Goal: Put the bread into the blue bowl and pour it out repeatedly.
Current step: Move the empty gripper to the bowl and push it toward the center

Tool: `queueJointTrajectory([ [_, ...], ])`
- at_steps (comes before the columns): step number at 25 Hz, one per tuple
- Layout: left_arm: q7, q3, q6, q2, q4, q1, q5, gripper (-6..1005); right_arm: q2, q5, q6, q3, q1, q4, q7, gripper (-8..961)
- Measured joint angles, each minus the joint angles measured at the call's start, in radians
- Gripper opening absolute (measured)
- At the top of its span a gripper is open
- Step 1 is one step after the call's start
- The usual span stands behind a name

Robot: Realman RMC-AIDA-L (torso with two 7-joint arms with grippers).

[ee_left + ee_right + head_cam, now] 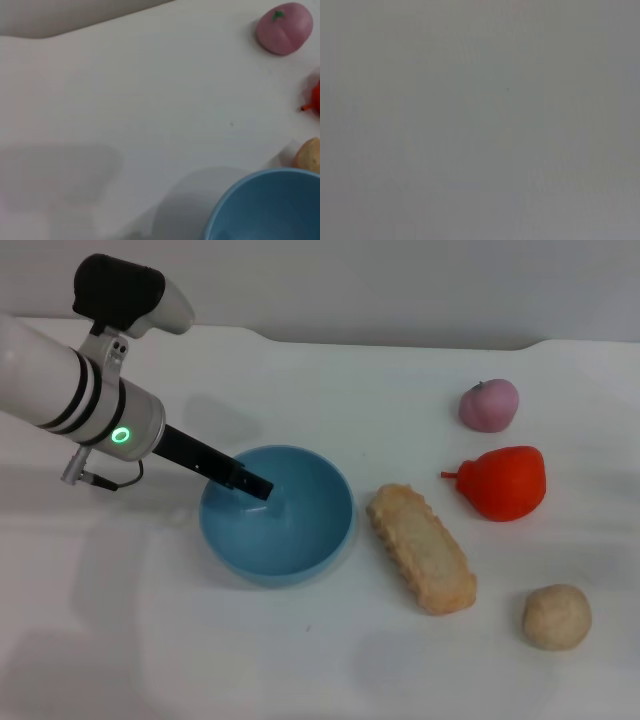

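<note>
One white table [330, 670] | bread [421, 548] beside blue bowl [290, 540] | left claw [256, 486] inside bowl

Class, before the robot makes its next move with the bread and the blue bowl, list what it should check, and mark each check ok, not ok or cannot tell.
1. Bread in blue bowl: not ok; it lies on the table just right of the bowl.
2. Bowl upright and empty: ok.
3. Left gripper at the bowl: ok, over its left rim.
4. Left gripper holding the rim: cannot tell.
5. Right gripper placed for the bread: cannot tell; no view shows it.
6. Red pear-shaped fruit clear of the bread: ok.
</note>
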Motion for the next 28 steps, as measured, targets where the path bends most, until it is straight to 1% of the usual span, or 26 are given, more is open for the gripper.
queueJointTrajectory([
  [5, 0.005, 0.006, -0.001, 0.002, -0.069, -0.022, 0.002, 832, 0.0, 0.0, 0.0, 0.0, 0.0, -0.001, 0.0, 680],
  [9, 0.006, 0.019, -0.003, 0.003, -0.08, -0.026, 0.002, 833, 0.0, 0.0, 0.0, 0.0, 0.001, -0.001, 0.0, 680],
  [12, 0.007, 0.057, -0.012, 0.003, -0.081, -0.026, 0.002, 833, 0.0, 0.0, 0.014, 0.0, 0.003, -0.004, 0.0, 680],
  [16, 0.006, 0.13, -0.027, 0.002, -0.079, -0.029, 0.004, 832, 0.0, 0.0, 0.026, 0.0, 0.005, -0.007, 0.0, 680],
  [18, -0.001, 0.149, -0.038, 0.001, -0.079, -0.034, 0.017, 831, 0.0, 0.0, 0.027, 0.001, 0.005, -0.008, 0.0, 680],
  [22, -0.008, 0.157, -0.042, -0.001, -0.083, -0.046, 0.039, 813, 0.0, 0.0, 0.027, 0.004, 0.003, -0.008, 0.0, 680],
  [26, -0.009, 0.15, -0.05, -0.001, -0.083, -0.048, 0.04, 639, 0.0, 0.0, 0.027, 0.015, 0.0, -0.008, 0.0, 680],
  [28, -0.009, 0.149, -0.055, 0.0, -0.083, -0.048, 0.041, 593, 0.0, 0.0, 0.028, 0.015, -0.001, -0.008, 0.0, 680],
])
